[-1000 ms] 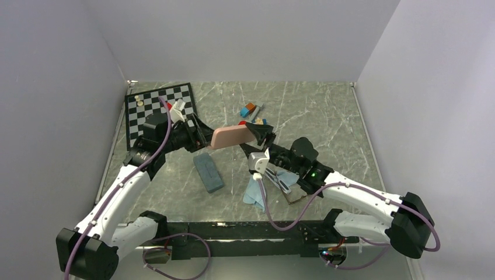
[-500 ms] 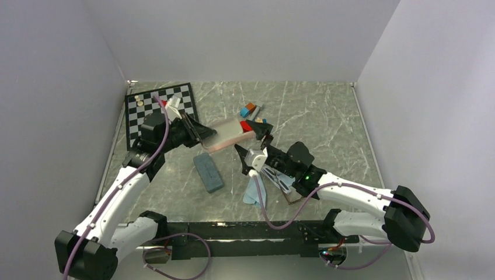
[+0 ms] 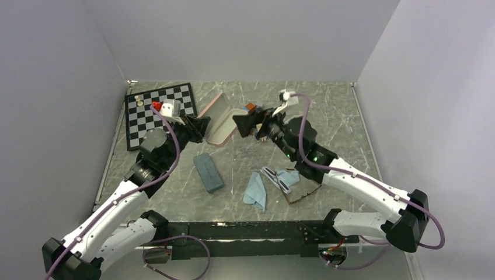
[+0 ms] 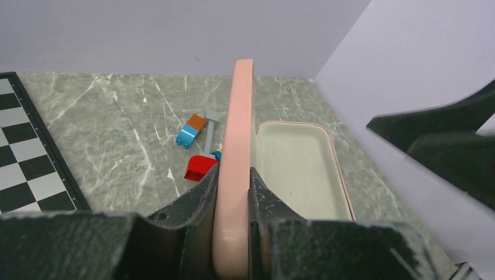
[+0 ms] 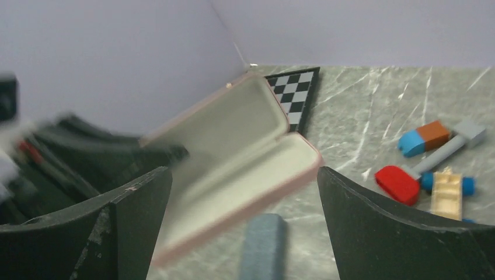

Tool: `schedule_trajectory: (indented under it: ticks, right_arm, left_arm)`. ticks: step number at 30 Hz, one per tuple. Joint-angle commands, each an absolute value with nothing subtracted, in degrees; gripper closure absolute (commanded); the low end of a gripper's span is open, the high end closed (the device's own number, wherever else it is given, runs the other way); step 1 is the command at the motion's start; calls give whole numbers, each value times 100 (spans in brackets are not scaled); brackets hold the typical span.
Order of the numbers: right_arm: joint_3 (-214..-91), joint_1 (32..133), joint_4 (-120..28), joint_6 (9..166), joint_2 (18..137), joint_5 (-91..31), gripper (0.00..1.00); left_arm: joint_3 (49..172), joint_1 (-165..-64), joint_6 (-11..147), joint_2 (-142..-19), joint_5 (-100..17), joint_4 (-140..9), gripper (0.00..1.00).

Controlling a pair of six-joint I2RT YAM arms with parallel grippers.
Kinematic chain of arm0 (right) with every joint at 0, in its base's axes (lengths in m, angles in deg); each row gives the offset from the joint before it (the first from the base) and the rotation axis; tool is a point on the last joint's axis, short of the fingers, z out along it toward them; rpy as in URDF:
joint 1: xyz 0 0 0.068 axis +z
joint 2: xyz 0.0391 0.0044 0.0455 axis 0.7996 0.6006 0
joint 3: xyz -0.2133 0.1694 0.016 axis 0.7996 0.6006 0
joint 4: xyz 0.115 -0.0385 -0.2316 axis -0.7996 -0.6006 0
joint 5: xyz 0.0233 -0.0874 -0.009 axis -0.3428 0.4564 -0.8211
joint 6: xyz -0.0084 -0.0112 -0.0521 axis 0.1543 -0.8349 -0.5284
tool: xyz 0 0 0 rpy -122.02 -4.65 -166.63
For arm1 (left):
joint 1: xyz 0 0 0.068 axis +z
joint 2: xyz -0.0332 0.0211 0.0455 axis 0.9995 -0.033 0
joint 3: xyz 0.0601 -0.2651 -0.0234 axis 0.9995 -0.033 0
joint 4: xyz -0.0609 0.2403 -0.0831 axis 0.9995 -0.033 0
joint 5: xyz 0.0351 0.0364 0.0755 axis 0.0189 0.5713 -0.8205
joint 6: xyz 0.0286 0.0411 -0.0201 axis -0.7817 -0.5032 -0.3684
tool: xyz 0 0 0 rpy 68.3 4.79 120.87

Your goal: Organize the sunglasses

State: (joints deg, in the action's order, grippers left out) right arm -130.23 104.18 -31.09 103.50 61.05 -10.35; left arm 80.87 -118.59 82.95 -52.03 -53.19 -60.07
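Sunglasses (image 3: 279, 179) unheld; left claw (image 4: 233, 188) tight on pink case (image 4: 243, 111)

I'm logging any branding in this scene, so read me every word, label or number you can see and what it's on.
No readable text anywhere. The pink case, slate-blue case, chessboard and toy blocks carry no lettering; the white-grey sunglasses are too small to tell.

Pale-framed dark-lensed sunglasses (image 3: 276, 178) beside thin reddish-brown pair (image 3: 304, 194), both flat near front edge.
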Motion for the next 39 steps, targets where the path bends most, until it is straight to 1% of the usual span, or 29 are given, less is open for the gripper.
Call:
schedule_trajectory:
  ticks: [1,4,7,13,16,17,19,22,23,24,26,27,28,29,31,32,33,35,39]
  right_arm:
    - [-13936,10363,-4791,12525,6483,-331,0]
    - [-14194,10353,-4986,12828,6848,-402,0]
    - [-14355,10325,-5273,13204,7162,-419,0]
    - [-14199,10319,-5348,13370,7234,-107,0]
    - [-13958,10319,-4947,13436,7288,-333,6]
    - [-13908,10319,-4730,13437,7334,-476,10]
    - [-13911,10312,-4427,13467,7469,-694,23]
    - [-14027,10316,-4181,13425,7689,-946,51]
    - [-14058,10318,-4114,13390,7730,-979,59]
    - [-14085,10319,-4064,13311,7755,-985,67]
    - [-14176,10323,-4119,13117,7786,-867,82]
    - [-14233,10316,-4192,12953,7797,-798,93]
    - [-14319,10311,-4286,12735,7813,-730,99]
    - [-14433,10303,-4407,12389,7823,-686,100]
    - [-14853,10293,-5004,11405,7896,-600,100]
    - [-15050,10285,-5304,10708,7968,-394,100]
    - [-15202,10284,-5570,10364,8031,-209,100]
    - [-15329,10275,-5775,8980,8107,27,100]
    - [-15195,10288,-5955,6197,8219,-701,100]
  left_arm:
    - [7977,-12208,7553,-5265,-6031,-5084,100]
    - [7853,-12415,7369,-5235,-6312,-4892,100]
    - [7720,-12508,7306,-5168,-6342,-4649,100]
    - [7455,-12599,7194,-5111,-6554,-4322,100]
    - [7323,-12599,7228,-5130,-6573,-4083,100]
    - [7287,-12613,7239,-5147,-6576,-4011,100]
    - [7263,-12624,7229,-5179,-6547,-3930,100]
    - [7289,-12649,7286,-5223,-6564,-3995,99]
    - [7285,-12653,7326,-5216,-6558,-4030,95]
    - [7266,-12652,7377,-5196,-6549,-4042,86]
    - [7203,-12669,7530,-5135,-6447,-4120,49]
    - [7175,-12666,7642,-5071,-6394,-4216,20]
    - [7166,-12668,7752,-5016,-6330,-4352,3]
    - [7177,-12668,7833,-4952,-6270,-4570,1]
    - [7259,-12669,8112,-4769,-6301,-5161,1]
    - [7331,-12666,8276,-4632,-6291,-5718,1]
    - [7396,-12669,8413,-4469,-6256,-5972,1]
    - [7409,-12661,8628,-4113,-6075,-6641,1]
    - [7237,-12669,9085,-3374,-6321,-7681,1]
